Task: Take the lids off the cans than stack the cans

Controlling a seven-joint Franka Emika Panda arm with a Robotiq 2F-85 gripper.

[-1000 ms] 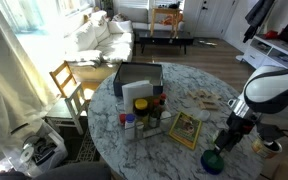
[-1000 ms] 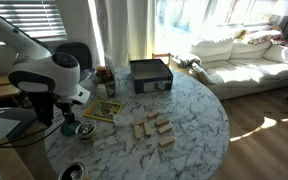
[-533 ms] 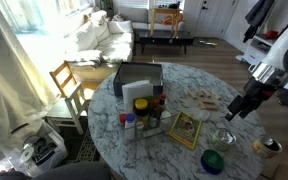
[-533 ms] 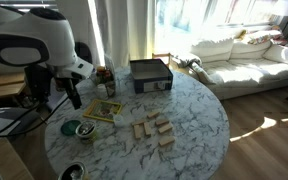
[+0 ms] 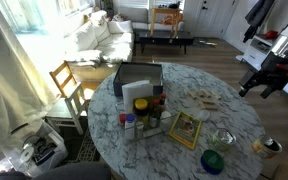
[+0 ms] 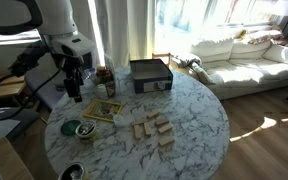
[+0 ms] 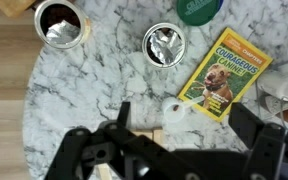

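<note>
- Tan can: it stands upright on the worktop, far left and top in the wrist view. Its lid is off and crinkled foil shows inside. It lies ahead of the fingers and well off to their left.
- Silvery can: also upright and uncovered, apart from the tan can and to its right. It sits ahead of the gap between the fingers, a little left of centre. It is the nearer can, so a short reach forward and down would bring the fingers around it.
- Green lid: it lies flat at the top edge of the view, just beyond the silvery can and clear of it.
- Book: flat and tilted, just right of the silvery can. It lies too low to crowd the right finger on the way down.
- Fingers: spread fully wide, holding nothing, and raised well above the worktop.
- Judgement: the lids look done and stacking remains. Both cans are round, so the angle of the grasp matters little. What counts is centring the fingers over one can.
</note>
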